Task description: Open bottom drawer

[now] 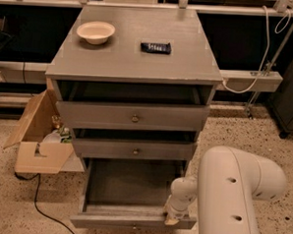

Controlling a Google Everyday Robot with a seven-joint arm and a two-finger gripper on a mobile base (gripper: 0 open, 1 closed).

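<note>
In the camera view a grey table (125,59) with three drawers stands on a speckled floor (244,129); on its top lie a pale bowl (95,31) near the back left and a dark flat packet (155,47) to the right of it, well apart from the bowl.

The top drawer (102,115) stands a little out, with a dark gap above its front and a small round knob (135,119) at the centre; the middle drawer (105,149) below it also stands a little out and has its own knob (136,151).

The bottom drawer (123,186) is the lowest one and stands out the farthest, so its grey inside floor shows from above; its front is seen only as a thin edge along the lower side.

The white arm (231,192) fills the lower right corner; the end effector (172,219) is at the right end of the bottom drawer's front edge, touching it or just above it; I cannot tell if it is clenched or released.

Left of the table an open cardboard box (36,152) sits on the floor with some small items inside; a dark cable (43,212) runs over the floor in front of it; a white cable (260,51) hangs at the upper right.
</note>
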